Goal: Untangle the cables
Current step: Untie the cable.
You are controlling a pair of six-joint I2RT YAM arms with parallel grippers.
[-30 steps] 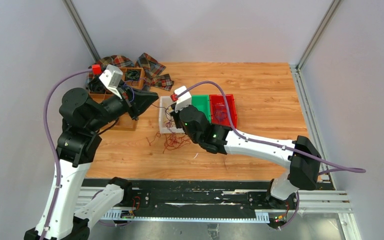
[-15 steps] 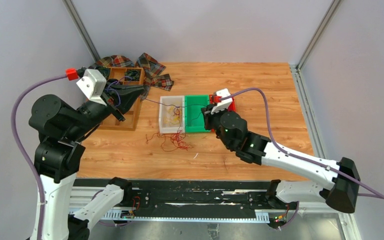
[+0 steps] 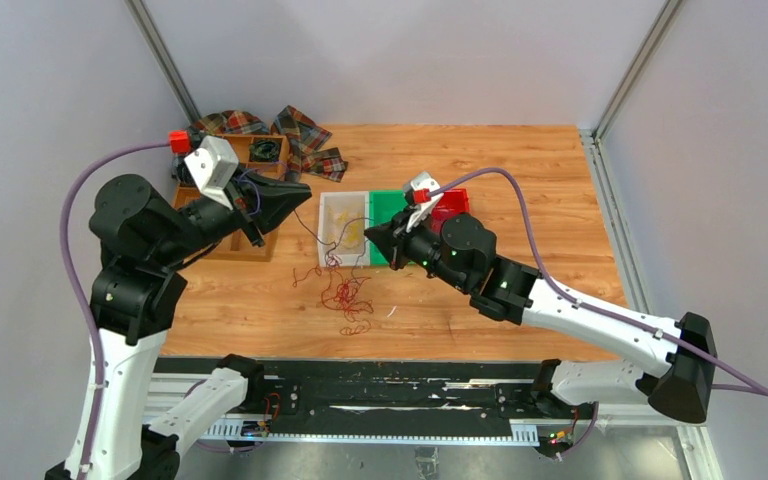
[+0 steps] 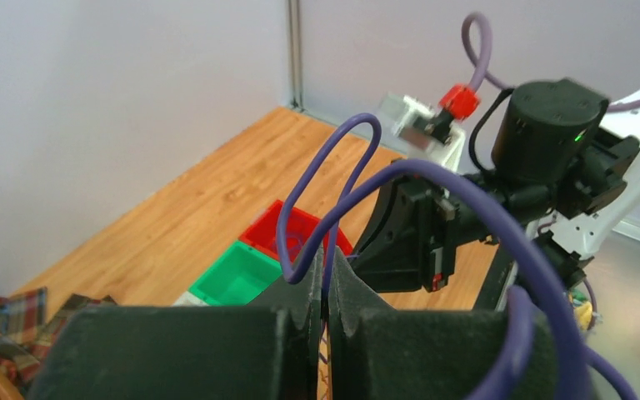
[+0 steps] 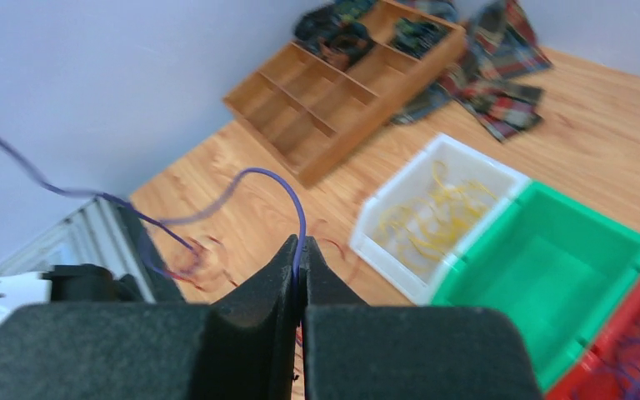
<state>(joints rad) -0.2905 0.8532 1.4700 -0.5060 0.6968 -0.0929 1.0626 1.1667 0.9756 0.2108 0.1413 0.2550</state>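
Observation:
A loose clump of dark red-brown cables [image 3: 345, 296] lies on the wooden table in front of the white bin. My left gripper [image 3: 305, 188] is raised at the left and shut on a purple cable [image 4: 333, 150]. That cable loops above the closed jaws in the left wrist view [image 4: 326, 250]. My right gripper [image 3: 368, 240] hovers over the bins and is shut on a purple cable [image 5: 277, 177] too. The thin strand [image 3: 312, 232] sags between the two grippers. The clump looks blurred in the right wrist view [image 5: 190, 254].
A white bin [image 3: 332, 203] holds yellow wires [image 5: 433, 208]. A green bin [image 5: 550, 258] and a red bin [image 3: 452, 204] with purple wires stand to its right. A wooden compartment tray [image 3: 250, 245] and plaid cloths [image 3: 305, 135] sit at the back left.
My right gripper has swung back left from the red bin to over the white bin. My left gripper has moved right and lower. The red-brown clump has stretched toward the table's front.

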